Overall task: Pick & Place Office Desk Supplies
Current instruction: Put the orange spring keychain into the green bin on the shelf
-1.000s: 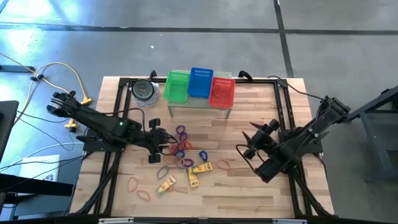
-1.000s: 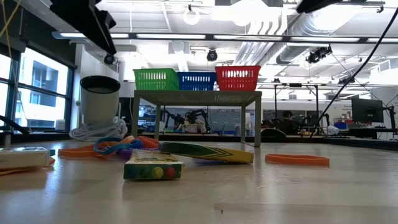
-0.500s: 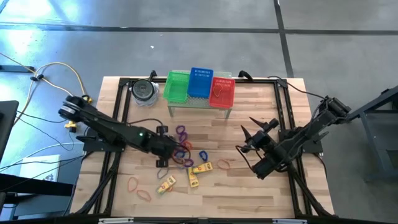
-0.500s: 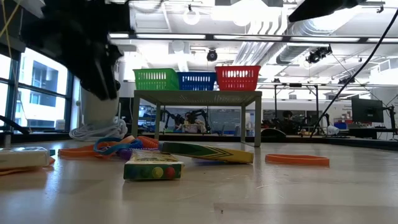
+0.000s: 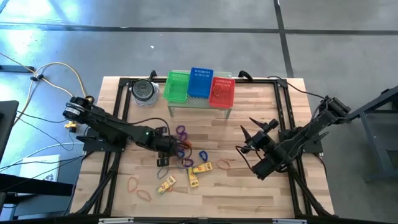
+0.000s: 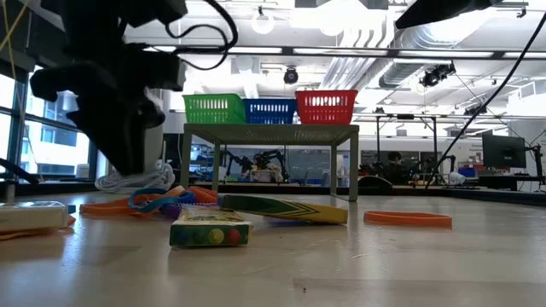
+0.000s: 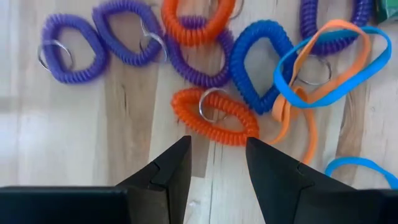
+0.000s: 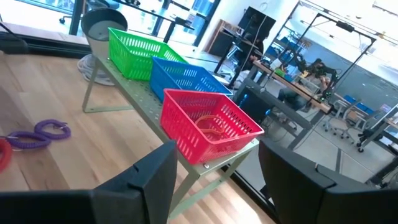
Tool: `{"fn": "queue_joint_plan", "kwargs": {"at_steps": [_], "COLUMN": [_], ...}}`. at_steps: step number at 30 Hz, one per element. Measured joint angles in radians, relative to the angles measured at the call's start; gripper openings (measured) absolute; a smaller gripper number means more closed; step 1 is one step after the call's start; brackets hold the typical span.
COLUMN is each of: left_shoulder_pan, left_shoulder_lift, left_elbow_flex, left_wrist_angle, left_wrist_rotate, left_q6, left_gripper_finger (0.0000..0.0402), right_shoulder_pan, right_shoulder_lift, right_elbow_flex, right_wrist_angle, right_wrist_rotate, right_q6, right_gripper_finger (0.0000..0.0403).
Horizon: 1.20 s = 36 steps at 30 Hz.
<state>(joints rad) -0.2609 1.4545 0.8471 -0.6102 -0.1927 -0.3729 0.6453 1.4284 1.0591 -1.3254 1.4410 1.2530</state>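
Left gripper (image 7: 216, 163): hovering with fingers parted and empty just above an orange coil loop (image 7: 214, 116).
Right gripper (image 8: 214, 180): waiting open, holding nothing, facing the red basket (image 8: 210, 127).

No legible text, labels, brands, numbers or signs appear on any item in the views.

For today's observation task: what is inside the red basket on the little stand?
Through the mesh of the red basket, orange band loops lie on its floor, also visible from above. Their exact number cannot be told, since the wall partly covers them.
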Motion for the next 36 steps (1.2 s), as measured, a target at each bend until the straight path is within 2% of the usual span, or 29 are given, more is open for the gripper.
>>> {"fn": "queue_joint_plan", "kwargs": {"at_steps": [5, 11, 14, 20, 28, 36], "left_shoulder_pan": [0.026, 0.037, 0.043, 0.044, 0.04, 0.044], "left_shoulder_lift": [-0.032, -0.046, -0.039, -0.037, -0.036, 0.038], "left_elbow_flex": [-0.017, -0.02, -0.028, -0.078, -0.093, -0.093], "left_wrist_angle": [0.002, -0.048, 0.026, 0.127, 0.155, 0.158], "left_wrist_rotate": [0.001, -0.109, -0.159, -0.162, -0.162, -0.162], "left_q6": [0.003, 0.001, 0.001, -0.041, -0.136, -0.246], "left_gripper_finger": [0.0144, 0.0144, 0.0144, 0.0144, 0.0144, 0.0144], "right_shoulder_pan": [0.0, 0.0, 0.0, 0.0, 0.0, 0.0], "right_shoulder_lift": [0.0, 0.0, 0.0, 0.0, 0.0, 0.0], "right_elbow_flex": [0.0, 0.0, 0.0, 0.0, 0.0, 0.0], "right_wrist_angle": [0.002, 0.003, 0.004, 0.007, 0.007, 0.007], "right_wrist_rotate": [0.0, -0.001, -0.003, -0.026, -0.01, 0.0], "right_q6": [0.0, 0.0, 0.0, 0.0, 0.0, 0.0], "right_gripper_finger": [0.0215, 0.0215, 0.0215, 0.0215, 0.0215, 0.0215]}}
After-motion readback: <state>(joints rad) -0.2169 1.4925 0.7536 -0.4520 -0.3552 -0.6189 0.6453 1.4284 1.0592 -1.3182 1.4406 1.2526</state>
